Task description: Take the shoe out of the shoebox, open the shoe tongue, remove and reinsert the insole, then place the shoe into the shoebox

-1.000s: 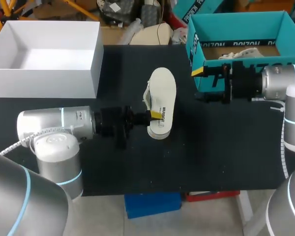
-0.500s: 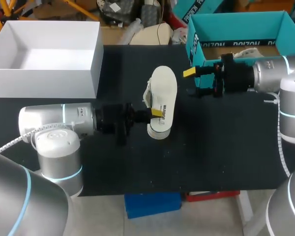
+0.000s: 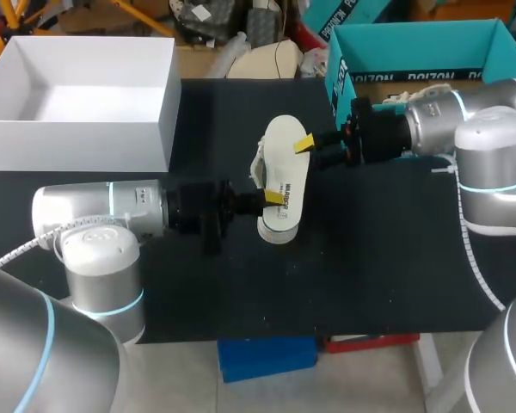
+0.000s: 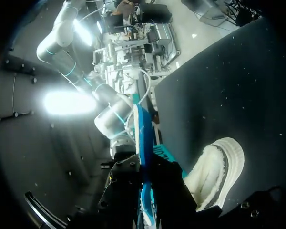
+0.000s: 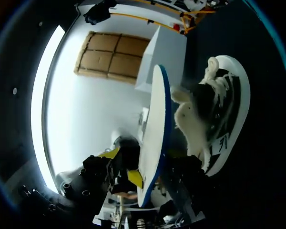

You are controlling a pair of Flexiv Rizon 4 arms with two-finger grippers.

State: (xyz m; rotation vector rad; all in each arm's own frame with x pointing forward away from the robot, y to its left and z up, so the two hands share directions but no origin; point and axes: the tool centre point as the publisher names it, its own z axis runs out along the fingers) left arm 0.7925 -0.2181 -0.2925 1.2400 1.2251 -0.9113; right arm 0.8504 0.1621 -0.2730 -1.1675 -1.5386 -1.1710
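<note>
**Head view.** A flat white oval insole (image 3: 285, 163) hangs level over the middle of the black surface (image 3: 370, 258). It covers most of the black lace-up shoe (image 3: 260, 170) beneath it. Only the shoe's laces show at one side, and a bit of its heel past the insole's near end.

The left gripper (image 3: 271, 200) comes in from the left, its jaws closed on the insole near the heel end. The right gripper (image 3: 310, 148) reaches across from the right to the rim of the toe end. Its jaws are not yet gripping the insole.

The open teal cardboard shoebox (image 3: 340, 86) stands at the far right of the surface, behind the right arm. An open white cardboard box (image 3: 77, 136) stands at the far left.

**Left wrist view.** The insole (image 4: 139, 138) is seen edge-on, a thin blue-edged strip running out from between the left gripper's (image 4: 145, 174) dark jaws. The shoe (image 4: 217, 169) lies on the surface (image 4: 229, 86) just under the insole, heel pointing away. The right arm (image 4: 109, 119) is ahead.

**Right wrist view.** The insole (image 5: 155, 119) again shows edge-on, its near end at the right gripper (image 5: 148, 183). The shoe (image 5: 224, 114) sits below the insole, sole on the surface (image 5: 257, 200), laces and opening turned up toward it. The white box (image 5: 162, 62) stands beyond.
</note>
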